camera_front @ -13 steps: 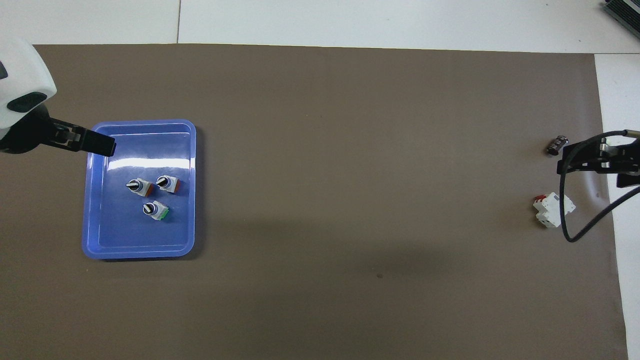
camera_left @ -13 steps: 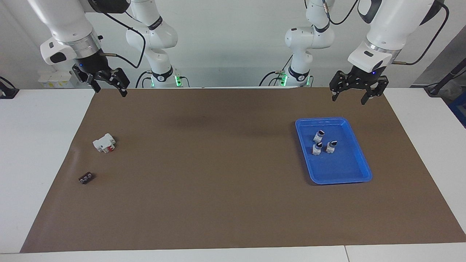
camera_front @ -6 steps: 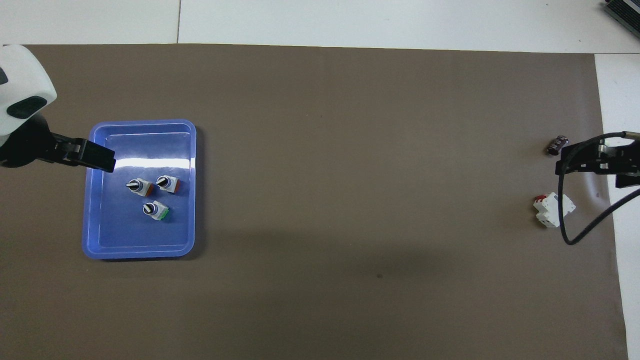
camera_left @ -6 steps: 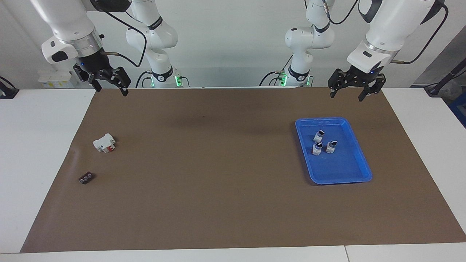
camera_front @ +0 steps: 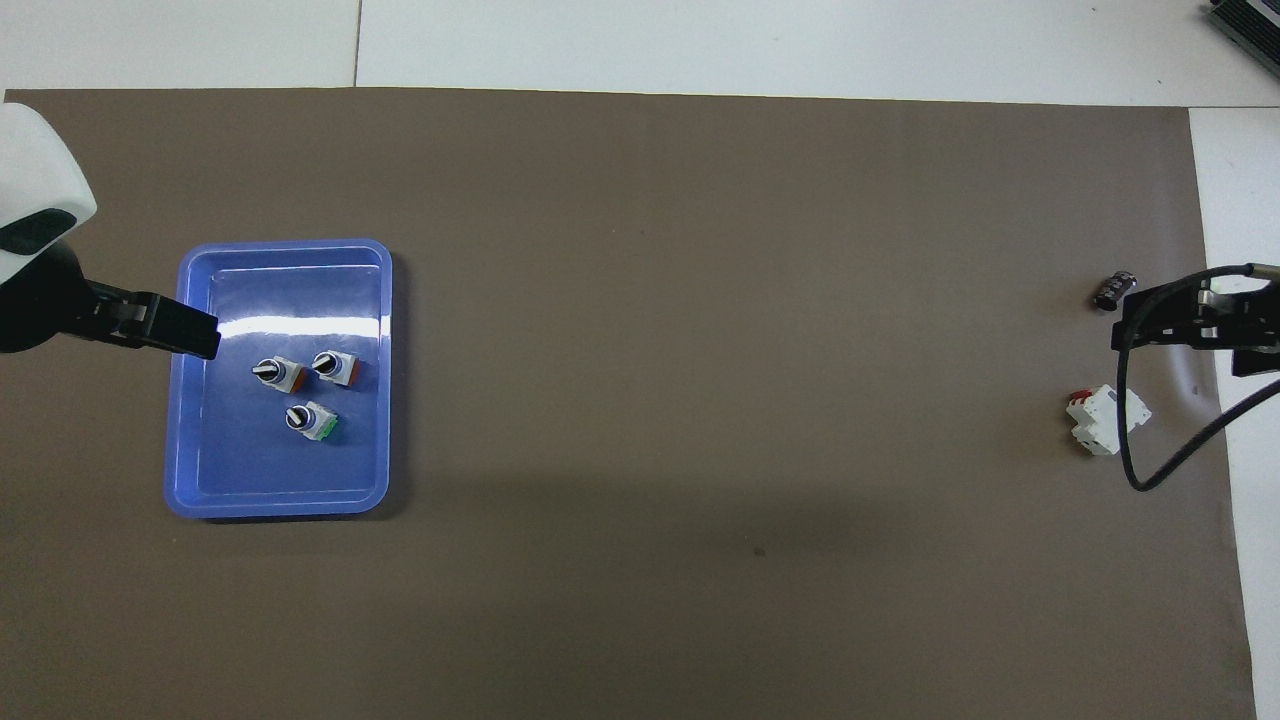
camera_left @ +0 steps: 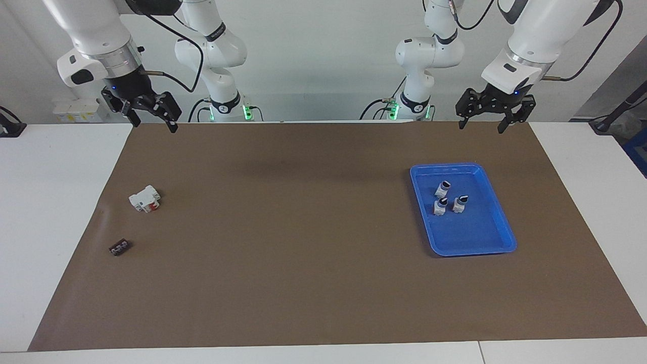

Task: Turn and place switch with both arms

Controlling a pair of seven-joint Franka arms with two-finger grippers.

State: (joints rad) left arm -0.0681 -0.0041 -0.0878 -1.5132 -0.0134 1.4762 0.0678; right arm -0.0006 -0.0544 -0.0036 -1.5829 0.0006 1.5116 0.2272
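Three switches stand in the blue tray (camera_left: 498, 212) toward the left arm's end, knobs up and so open to a grasp from above; the orange-ended switch (camera_front: 282, 375) sits among them, untouched; left gripper (camera_left: 493, 124) and right gripper (camera_left: 150, 120) hang raised, jaws spread, holding nothing; judged: task done or unstarted.

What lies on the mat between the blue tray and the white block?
Nothing: in the overhead view only bare brown mat runs from the tray to the white block. The facing view agrees.
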